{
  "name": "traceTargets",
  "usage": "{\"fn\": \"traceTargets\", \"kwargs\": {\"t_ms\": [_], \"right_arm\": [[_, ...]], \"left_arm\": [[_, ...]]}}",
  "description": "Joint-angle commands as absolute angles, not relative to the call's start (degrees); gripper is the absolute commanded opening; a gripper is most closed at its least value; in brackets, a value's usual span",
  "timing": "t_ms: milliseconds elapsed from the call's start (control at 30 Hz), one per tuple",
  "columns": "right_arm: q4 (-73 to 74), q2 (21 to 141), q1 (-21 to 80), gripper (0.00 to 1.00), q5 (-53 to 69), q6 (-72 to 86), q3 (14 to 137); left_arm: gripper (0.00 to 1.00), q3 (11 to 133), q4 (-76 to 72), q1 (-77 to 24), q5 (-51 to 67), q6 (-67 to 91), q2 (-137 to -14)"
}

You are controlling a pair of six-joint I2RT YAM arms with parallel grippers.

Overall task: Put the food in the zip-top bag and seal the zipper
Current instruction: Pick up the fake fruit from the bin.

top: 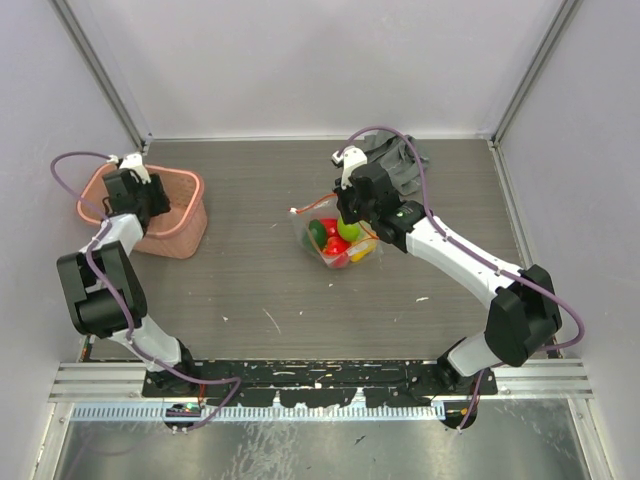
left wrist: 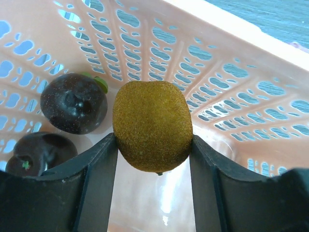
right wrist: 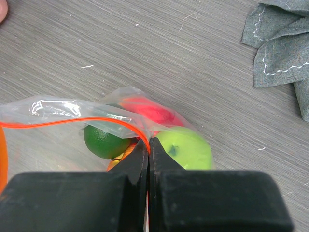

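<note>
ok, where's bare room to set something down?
Free: between basket and zip-top bag; near strip between the arms. Crowded: bag to cloth, right jaws shut on the zipper; basket, left jaws on kiwi beside plums.

- One pink perforated basket (top: pixel 178 238) is showing.
- One brown kiwi (left wrist: pixel 152 123) and two dark plums (left wrist: pixel 73 102) (left wrist: pixel 38 152) are showing inside it.
- One zip-top bag (right wrist: pixel 53 108) is showing, carrying one zipper (right wrist: pixel 72 121).
- Perhaps five pieces are sitting in the bag: one dark green lime (right wrist: pixel 104 140), one pale green apple (right wrist: pixel 188 145), two red pieces (right wrist: pixel 149 110) and one orange-yellow piece (top: pixel 363 252). The crinkled plastic may be hiding more.
- One grey cloth (right wrist: pixel 280 43) is lying crumpled.
</note>
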State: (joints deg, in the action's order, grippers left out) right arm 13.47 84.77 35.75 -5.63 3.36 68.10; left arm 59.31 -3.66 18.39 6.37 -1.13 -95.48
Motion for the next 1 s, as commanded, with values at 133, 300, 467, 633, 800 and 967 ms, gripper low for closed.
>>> {"fn": "traceTargets", "kwargs": {"t_ms": [133, 300, 467, 633, 800, 967], "right_arm": [[10.5, 82.6, 35.4, 0.04, -5.4, 3.8, 69.3], [10.6, 82.3, 35.4, 0.04, -4.5, 4.5, 69.5], [9.5, 81.4, 35.4, 0.04, -1.6, 5.9, 69.0], [10.5, 81.3, 35.5, 0.04, -1.5, 6.0, 69.7], [11.3, 80.9, 35.5, 0.04, -1.6, 6.4, 70.8], [12.3, 80.8, 35.5, 0.04, -0.6, 7.2, 72.1]], "left_arm": [[0.37, 56.2, -3.4, 18.4, 5.3, 6.1, -84.9], [0.39, 53.8, -1.3, 17.6, 3.7, 12.2, -77.1], [0.39, 53.4, 1.9, 16.8, 2.8, 17.8, -70.5], [0.39, 52.5, 4.5, 16.5, 5.2, 22.4, -64.9], [0.40, 52.0, 7.0, 14.1, 11.8, 26.1, -59.3], [0.41, 51.6, 8.4, 9.4, 15.4, 26.9, -53.2]]}}
